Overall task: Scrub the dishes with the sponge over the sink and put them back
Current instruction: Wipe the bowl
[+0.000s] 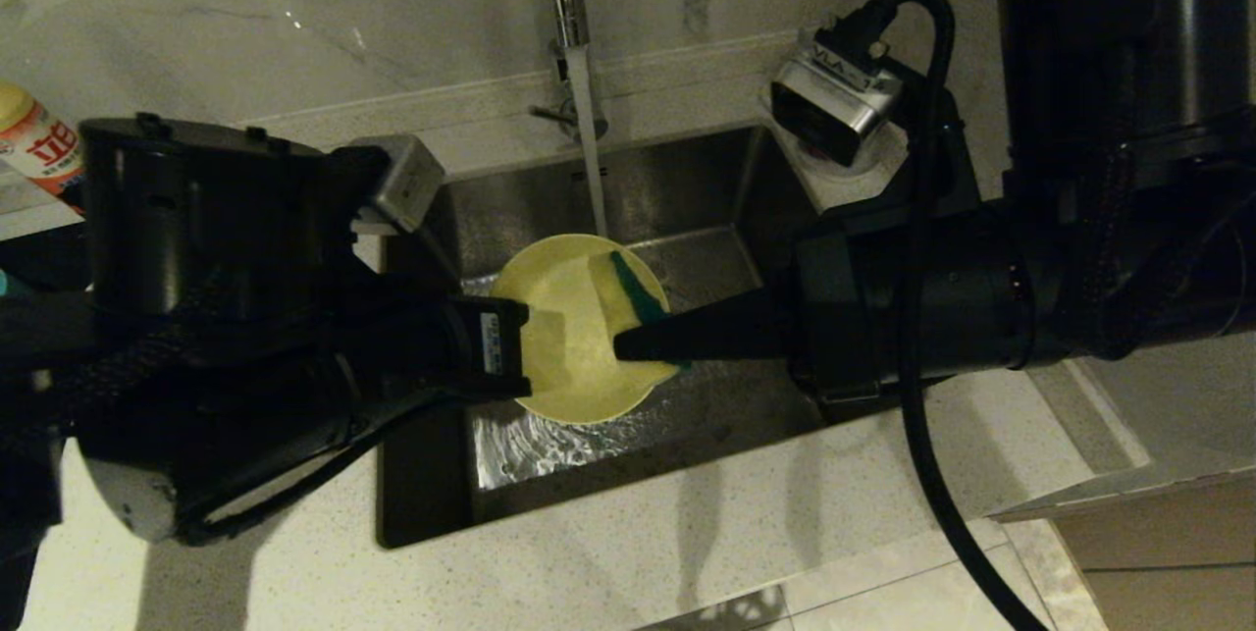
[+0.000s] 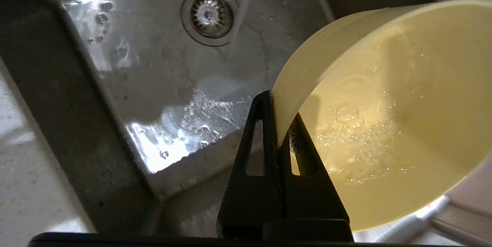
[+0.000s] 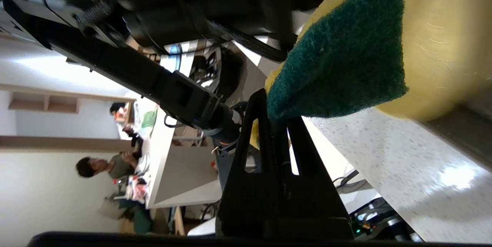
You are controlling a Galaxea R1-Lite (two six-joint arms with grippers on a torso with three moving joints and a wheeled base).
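Note:
Over the steel sink (image 1: 706,209) I hold a yellow bowl (image 1: 574,337), tilted with its inside toward me. My left gripper (image 1: 525,346) is shut on its rim; in the left wrist view one finger is outside the wall and one inside the wet bowl (image 2: 392,116), the left gripper (image 2: 278,118) pinching it. My right gripper (image 1: 628,346) is shut on the sponge (image 1: 638,292), whose yellow foam and green scouring face (image 3: 346,55) are in front of the bowl. The right gripper (image 3: 273,114) nips the sponge's end. The other dishes are out of view.
Water runs from the chrome tap (image 1: 567,13) past the bowl to the sink floor near the drain strainer (image 2: 208,14). A bottle with a red label (image 1: 34,145) stands at the far left. Pale speckled counter (image 1: 687,533) borders the sink's front edge.

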